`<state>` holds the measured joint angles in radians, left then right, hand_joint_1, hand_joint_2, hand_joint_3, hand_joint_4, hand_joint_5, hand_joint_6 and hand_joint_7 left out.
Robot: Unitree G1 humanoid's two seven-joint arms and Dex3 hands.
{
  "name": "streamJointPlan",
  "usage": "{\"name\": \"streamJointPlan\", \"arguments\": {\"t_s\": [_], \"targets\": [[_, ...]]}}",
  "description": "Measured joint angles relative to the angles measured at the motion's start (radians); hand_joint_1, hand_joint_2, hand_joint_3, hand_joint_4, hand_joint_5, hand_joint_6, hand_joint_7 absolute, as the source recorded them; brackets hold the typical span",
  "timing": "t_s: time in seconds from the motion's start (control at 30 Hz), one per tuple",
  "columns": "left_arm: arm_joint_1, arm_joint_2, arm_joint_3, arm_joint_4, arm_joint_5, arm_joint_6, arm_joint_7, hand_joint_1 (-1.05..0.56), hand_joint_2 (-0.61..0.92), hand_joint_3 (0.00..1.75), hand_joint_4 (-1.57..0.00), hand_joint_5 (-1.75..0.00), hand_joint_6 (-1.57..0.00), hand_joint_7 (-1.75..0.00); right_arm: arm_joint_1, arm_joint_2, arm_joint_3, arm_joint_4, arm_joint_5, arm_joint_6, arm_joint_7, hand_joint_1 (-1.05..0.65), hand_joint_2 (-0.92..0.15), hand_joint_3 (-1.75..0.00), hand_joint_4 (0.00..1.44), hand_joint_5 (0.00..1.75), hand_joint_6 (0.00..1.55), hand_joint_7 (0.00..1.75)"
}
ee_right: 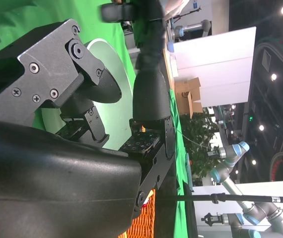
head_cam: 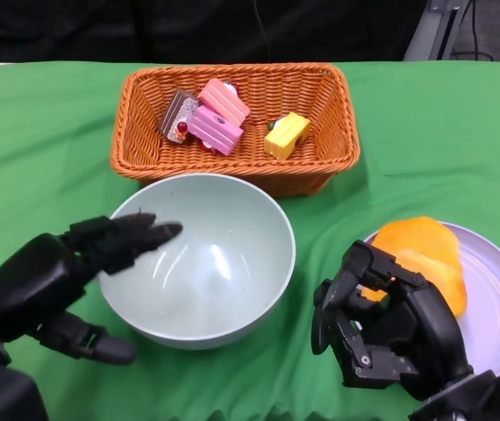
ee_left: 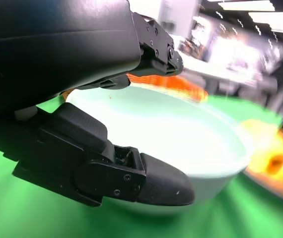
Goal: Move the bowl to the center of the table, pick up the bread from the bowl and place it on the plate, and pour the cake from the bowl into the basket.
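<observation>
A pale green bowl [head_cam: 199,256] stands upright near the table's middle, and I see nothing inside it. It also fills the left wrist view as the bowl [ee_left: 191,144]. My left hand [head_cam: 61,285] is at the bowl's left rim, fingers spread above and below it, holding nothing. The orange bread [head_cam: 421,259] lies on the lavender plate [head_cam: 496,298] at the right. My right hand [head_cam: 382,324] hovers at the plate's near-left edge with fingers closed and empty. Pink, brown and yellow cake pieces [head_cam: 219,118] lie in the wicker basket [head_cam: 234,167].
The green cloth [head_cam: 425,140] covers the whole table. The basket stands just behind the bowl, almost touching its far rim. In the right wrist view the bowl [ee_right: 112,74] shows past my fingers [ee_right: 149,94], with a room and another robot arm beyond.
</observation>
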<state>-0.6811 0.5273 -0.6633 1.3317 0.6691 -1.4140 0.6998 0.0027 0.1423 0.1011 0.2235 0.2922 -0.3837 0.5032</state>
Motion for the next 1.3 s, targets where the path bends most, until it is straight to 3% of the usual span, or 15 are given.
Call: {"name": "streamJointPlan", "arguments": {"t_s": [0.07, 0.13, 0.3, 0.37, 0.43, 0.47, 0.53, 0.63, 0.77, 0.83, 0.93, 1.03, 1.17, 1.23, 1.3], "targets": [[0.034, -0.048, 0.079, 0.026, -0.164, -0.033, -0.161, -0.86, 0.92, 0.3, -0.41, -0.08, -0.33, -0.04, -0.001, 0.0, 0.0, 0.002, 0.0, 0.0, 0.0, -0.01, -0.46, -1.35, 0.82, 1.75, 0.62, 1.55], [0.073, -0.091, 0.127, 0.005, -0.326, -0.028, -0.314, -0.64, 0.92, 0.19, -0.59, -0.12, -0.47, -0.06, -0.001, 0.0, 0.001, 0.002, -0.001, 0.0, 0.0, 0.0, -0.47, -1.34, 0.81, 1.75, 0.62, 1.54], [0.164, -0.173, 0.205, -0.172, -0.712, 0.085, -0.672, -0.36, 0.92, 0.16, -0.92, -0.24, -0.74, -0.12, 0.0, 0.0, 0.003, 0.002, -0.002, 0.0, 0.0, -0.02, -0.47, -1.33, 0.8, 1.75, 0.62, 1.53], [0.196, -0.209, 0.246, -0.261, -0.87, 0.153, -0.806, -0.22, 0.92, 0.18, -1.01, -0.4, -0.95, -0.18, -0.001, 0.0, 0.003, 0.002, -0.005, -0.004, 0.0, -0.01, -0.47, -1.33, 0.79, 1.75, 0.62, 1.53], [0.231, -0.246, 0.304, -0.365, -1.02, 0.233, -0.934, -0.13, 0.92, 0.26, -0.93, -0.79, -1.07, -0.29, -0.001, -0.001, 0.002, -0.001, -0.018, -0.018, -0.001, 0.0, -0.46, -1.32, 0.79, 1.75, 0.62, 1.53], [0.254, -0.266, 0.344, -0.425, -1.094, 0.278, -1.0, -0.07, 0.92, 0.35, -0.85, -1.08, -1.03, -0.54, 0.0, -0.005, 0.002, -0.006, -0.032, -0.029, -0.004, 0.0, -0.46, -1.32, 0.78, 1.75, 0.63, 1.53], [0.29, -0.288, 0.402, -0.516, -1.167, 0.348, -1.086, -0.04, 0.92, 0.38, -0.81, -1.39, -0.92, -0.93, 0.0, -0.015, 0.004, -0.025, -0.052, -0.051, -0.01, 0.01, -0.44, -1.33, 0.79, 1.75, 0.64, 1.54], [0.348, -0.306, 0.453, -0.618, -1.198, 0.449, -1.187, -0.01, 0.9, 0.49, -0.83, -1.54, -0.88, -1.13, -0.001, -0.03, 0.009, -0.046, -0.067, -0.073, -0.008, 0.01, -0.4, -1.33, 0.8, 1.75, 0.66, 1.52], [0.411, -0.337, 0.486, -0.724, -1.223, 0.559, -1.339, 0.0, 0.66, 1.01, -0.81, -1.69, -0.79, -1.43, 0.0, -0.052, 0.026, -0.067, -0.071, -0.071, 0.007, -0.01, -0.38, -1.32, 0.8, 1.75, 0.7, 1.48], [0.426, -0.355, 0.505, -0.753, -1.228, 0.593, -1.4, -0.01, 0.63, 1.05, -0.79, -1.73, -0.78, -1.48, 0.0, -0.063, 0.035, -0.095, -0.068, -0.061, 0.015, -0.02, -0.38, -1.32, 0.81, 1.75, 0.71, 1.48], [0.435, -0.382, 0.533, -0.789, -1.244, 0.642, -1.48, -0.05, 0.66, 0.95, -0.82, -1.74, -0.75, -1.58, 0.002, -0.082, 0.042, -0.141, -0.06, -0.036, 0.029, -0.02, -0.38, -1.3, 0.81, 1.75, 0.71, 1.47], [0.453, -0.392, 0.549, -0.837, -1.241, 0.685, -1.53, -0.09, 0.7, 0.82, -0.83, -1.75, -0.74, -1.58, 0.003, -0.101, 0.048, -0.189, -0.05, -0.003, 0.038, -0.04, -0.4, -1.26, 0.8, 1.74, 0.74, 1.42], [0.48, -0.399, 0.556, -0.919, -1.221, 0.743, -1.556, -0.12, 0.7, 0.8, -0.82, -1.75, -0.75, -1.57, 0.012, -0.124, 0.064, -0.25, -0.047, 0.034, 0.044, -0.03, -0.39, -1.29, 0.8, 1.74, 0.76, 1.38], [0.502, -0.402, 0.557, -0.959, -1.213, 0.776, -1.559, -0.14, 0.61, 1.0, -0.83, -1.73, -0.75, -1.55, 0.022, -0.13, 0.076, -0.281, -0.038, 0.06, 0.047, 0.01, -0.37, -1.33, 0.8, 1.74, 0.76, 1.35], [0.528, -0.404, 0.558, -1.003, -1.198, 0.81, -1.558, -0.14, 0.6, 1.04, -0.83, -1.71, -0.75, -1.54, 0.038, -0.138, 0.084, -0.302, -0.036, 0.075, 0.054, 0.0, -0.38, -1.32, 0.8, 1.74, 0.76, 1.35]]}}
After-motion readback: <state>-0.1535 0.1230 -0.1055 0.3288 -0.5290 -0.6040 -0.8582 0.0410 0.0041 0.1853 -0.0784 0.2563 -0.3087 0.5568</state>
